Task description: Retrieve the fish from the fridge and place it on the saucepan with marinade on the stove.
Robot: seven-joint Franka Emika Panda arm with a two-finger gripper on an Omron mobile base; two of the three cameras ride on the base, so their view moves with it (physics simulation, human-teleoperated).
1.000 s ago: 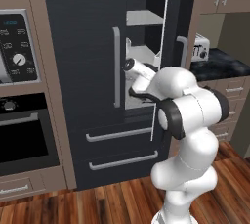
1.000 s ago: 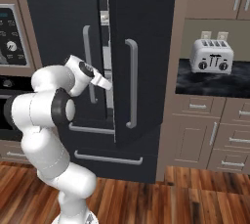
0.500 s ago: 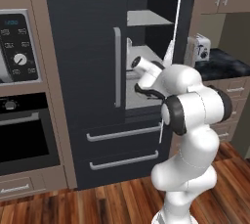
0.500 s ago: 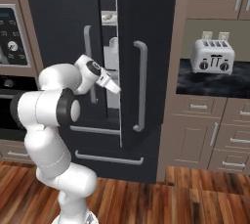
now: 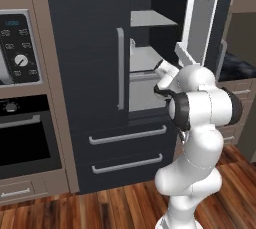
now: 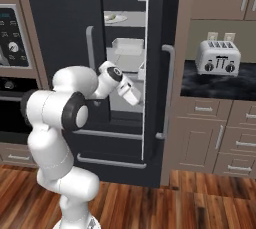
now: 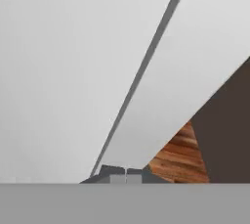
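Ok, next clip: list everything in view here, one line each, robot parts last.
fridge: one, dark charcoal, centre, right door swung open
shelves: several, pale grey, inside the fridge
drawers: two, dark with silver handles, below the fridge doors
item on top shelf: one, pale, too small to identify
oven: one, black, built in left of the fridge, control panel above
toaster: one, silver, on the dark counter right of the fridge
cabinets: brown, under and above that counter
floor: wood, reddish brown
arm: one, white, reaching to the open door
gripper: one, shut, against the door's pale inner face
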